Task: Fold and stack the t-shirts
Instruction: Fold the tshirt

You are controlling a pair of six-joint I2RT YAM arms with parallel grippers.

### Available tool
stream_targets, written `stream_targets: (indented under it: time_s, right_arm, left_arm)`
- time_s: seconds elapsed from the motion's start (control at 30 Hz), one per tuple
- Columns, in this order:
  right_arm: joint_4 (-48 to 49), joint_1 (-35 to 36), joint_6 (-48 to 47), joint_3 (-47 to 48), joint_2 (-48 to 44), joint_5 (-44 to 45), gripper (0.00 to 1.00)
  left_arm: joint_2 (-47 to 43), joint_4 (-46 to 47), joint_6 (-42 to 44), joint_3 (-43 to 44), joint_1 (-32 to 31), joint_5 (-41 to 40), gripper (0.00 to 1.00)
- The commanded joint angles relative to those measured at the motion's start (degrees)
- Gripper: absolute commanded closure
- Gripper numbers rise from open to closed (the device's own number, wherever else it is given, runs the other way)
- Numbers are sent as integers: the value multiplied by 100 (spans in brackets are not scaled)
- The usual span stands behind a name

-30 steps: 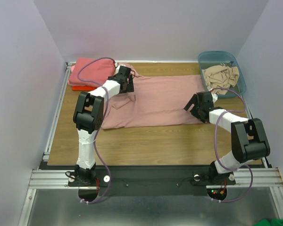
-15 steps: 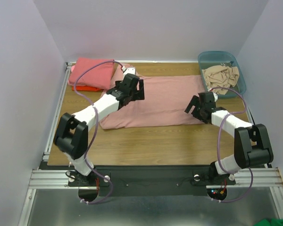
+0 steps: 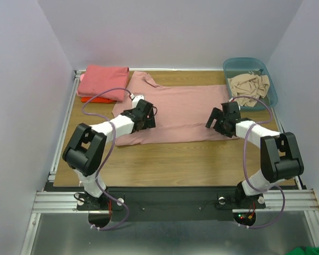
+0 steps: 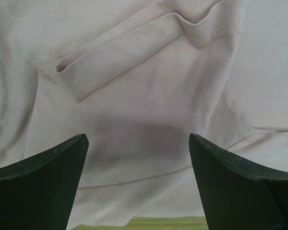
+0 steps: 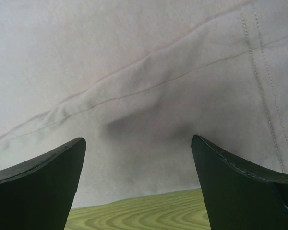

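Left wrist view: left claw [image 4: 138, 139] spread wide, holding nothing, just above the dusty pink t-shirt [image 4: 144, 96] by its sleeve. The right claw [image 5: 138, 141] is equally wide and empty at the opposite hem. The shirt lies flat on the worktop [image 3: 165, 159], probably so both ends can be pinched for folding. Beyond the left claw, a coral-pink t-shirt [image 3: 103, 79] is stacked on an orange-red t-shirt [image 3: 93, 99].

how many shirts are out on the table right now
3. A dusty pink shirt lies spread mid-table; a folded coral-pink shirt sits at the far left corner, on an orange-red shirt showing only its edge. Crumpled beige cloth in the blue bin may hide more.
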Motion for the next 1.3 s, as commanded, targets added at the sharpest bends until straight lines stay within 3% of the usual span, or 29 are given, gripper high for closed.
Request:
stream_targets:
  time_s: [0.0,0.37,0.7,0.83,1.1,1.27]
  right_arm:
    - [161,-11,-51,39,125,108,2]
    - [134,-20,266,-418,292,751,2]
    - [108,-38,275,-453,248,874,2]
    - [99,-29,143,-392,143,751,2]
    - [46,-38,-112,-76,-533,619,2]
    - [55,-29,-226,48,-789,355,2]
  left_arm:
    - [374,308,-83,427,144,-163,2]
    - [1288,274,233,1604,908,-49,2]
    - [2124,133,568,3213,1296,847,2]
    - [1712,151,577,2934,1208,848,2]
    - [-201,230,525,1826,549,180,1]
    - [-1136,405,94,702,198,75,2]
